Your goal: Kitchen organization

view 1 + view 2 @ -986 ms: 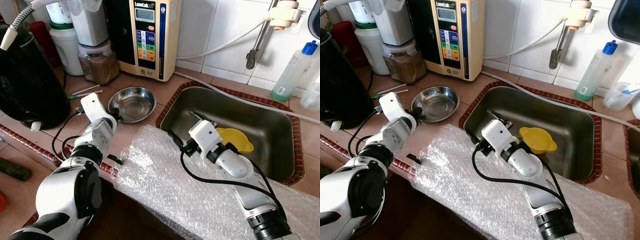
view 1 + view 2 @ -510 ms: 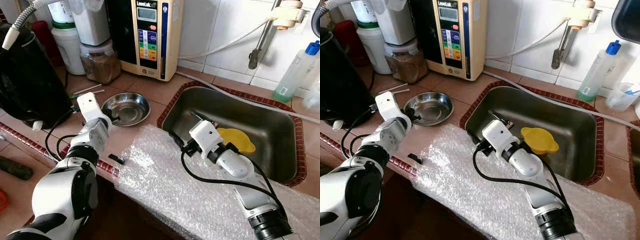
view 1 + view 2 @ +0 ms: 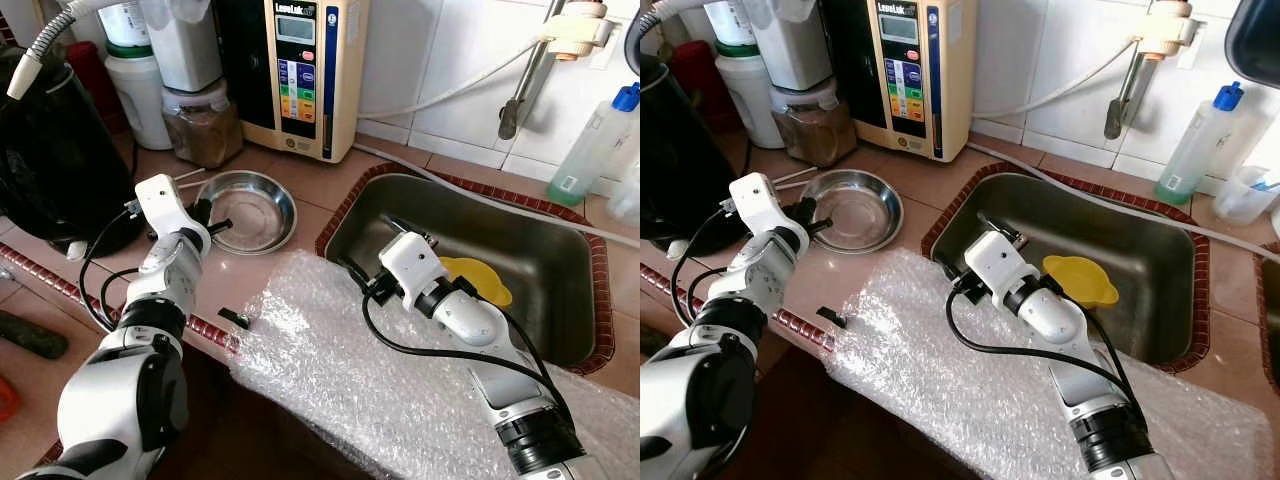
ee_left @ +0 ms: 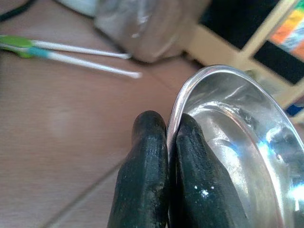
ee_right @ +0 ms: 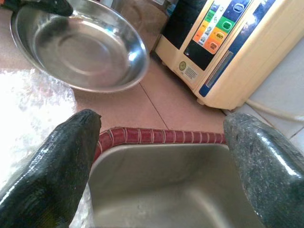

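Left of centre on the reddish tabletop (image 3: 330, 180), the left hand (image 3: 208, 222) pinches the near rim of a steel bowl (image 3: 250, 208) between its two black fingers (image 4: 142, 161), one outside the rim and one inside, with two thin sticks (image 4: 71, 50) lying just beyond on the tiles. At the middle of the frame the right hand (image 5: 156, 156) hangs spread wide and holding nothing over the near-left corner of the sink (image 3: 560, 300), just above the sheet of bubble wrap (image 3: 330, 370) draped along the front edge. A yellow funnel (image 3: 480, 280) lies in the sink behind that arm, and a cream water dispenser (image 3: 305, 70) stands against the wall at the upper centre.
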You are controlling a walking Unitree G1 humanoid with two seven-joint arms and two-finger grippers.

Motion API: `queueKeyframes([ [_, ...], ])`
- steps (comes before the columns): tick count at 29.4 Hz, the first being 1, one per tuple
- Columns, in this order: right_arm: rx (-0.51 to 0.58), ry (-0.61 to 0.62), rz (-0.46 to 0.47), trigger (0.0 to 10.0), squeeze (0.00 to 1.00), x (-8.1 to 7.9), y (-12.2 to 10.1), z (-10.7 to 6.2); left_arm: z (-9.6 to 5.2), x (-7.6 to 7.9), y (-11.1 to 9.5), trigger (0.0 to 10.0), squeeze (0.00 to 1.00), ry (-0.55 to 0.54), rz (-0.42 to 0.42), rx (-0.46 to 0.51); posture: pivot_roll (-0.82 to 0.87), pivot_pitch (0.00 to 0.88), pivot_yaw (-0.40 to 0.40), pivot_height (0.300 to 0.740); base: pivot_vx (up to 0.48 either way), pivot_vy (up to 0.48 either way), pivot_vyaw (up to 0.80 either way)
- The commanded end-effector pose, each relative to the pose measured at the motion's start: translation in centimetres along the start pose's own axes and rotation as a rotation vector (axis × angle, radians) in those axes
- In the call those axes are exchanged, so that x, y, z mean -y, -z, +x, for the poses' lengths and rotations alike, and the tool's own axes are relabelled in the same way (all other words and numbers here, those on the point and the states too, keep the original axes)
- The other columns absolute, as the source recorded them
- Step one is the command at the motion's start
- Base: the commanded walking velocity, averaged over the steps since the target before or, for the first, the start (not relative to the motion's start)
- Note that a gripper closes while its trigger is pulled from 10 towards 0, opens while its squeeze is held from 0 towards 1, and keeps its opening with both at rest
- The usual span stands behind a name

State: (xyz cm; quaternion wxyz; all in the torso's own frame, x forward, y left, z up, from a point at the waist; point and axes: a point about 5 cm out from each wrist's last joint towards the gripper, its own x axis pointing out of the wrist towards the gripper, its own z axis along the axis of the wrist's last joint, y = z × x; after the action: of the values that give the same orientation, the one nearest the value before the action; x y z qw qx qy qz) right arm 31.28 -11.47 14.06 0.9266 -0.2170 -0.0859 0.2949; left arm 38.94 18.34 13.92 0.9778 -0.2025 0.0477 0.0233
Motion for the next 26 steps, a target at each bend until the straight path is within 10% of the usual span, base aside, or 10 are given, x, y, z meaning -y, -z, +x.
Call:
queueKeyframes([
  [1, 0.015, 0.008, 0.015, 10.0, 0.97, 0.6, -0.4, 0.3, 0.0, 0.6, -1.0, 0.0, 0.0, 0.049, 0.004, 0.066, 0.03, 0.0, 0.029, 0.74, 0.0, 0.0, 0.0],
  [5, 0.023, 0.021, 0.057, 10.0, 0.78, 0.9, -0.5, 0.5, -0.2, 1.8, -1.5, 0.0, 0.0, 0.133, 0.018, 0.149, 0.03, 0.0, 0.026, 0.74, 0.0, 0.0, 0.0],
  [6, 0.025, 0.03, 0.072, 10.0, 0.57, 1.1, -0.5, 0.6, -0.3, 2.1, -1.9, 0.0, 0.0, 0.152, 0.026, 0.183, 0.03, 0.0, 0.024, 0.74, 0.0, 0.0, 0.0],
  [7, 0.029, 0.041, 0.097, 10.0, 0.0, 1.4, -0.6, 0.8, -0.4, 2.5, -2.2, 0.0, 0.0, 0.181, 0.039, 0.216, 0.03, 0.0, 0.022, 0.74, 0.0, 0.0, 0.0],
  [26, 0.17, 0.148, 0.46, 10.0, 0.0, 3.6, -3.2, 3.2, -1.8, 7.6, -1.3, 0.0, 0.0, 0.436, 0.134, 0.294, 0.04, 0.0, 0.016, 0.74, 0.0, 0.0, 0.0],
])
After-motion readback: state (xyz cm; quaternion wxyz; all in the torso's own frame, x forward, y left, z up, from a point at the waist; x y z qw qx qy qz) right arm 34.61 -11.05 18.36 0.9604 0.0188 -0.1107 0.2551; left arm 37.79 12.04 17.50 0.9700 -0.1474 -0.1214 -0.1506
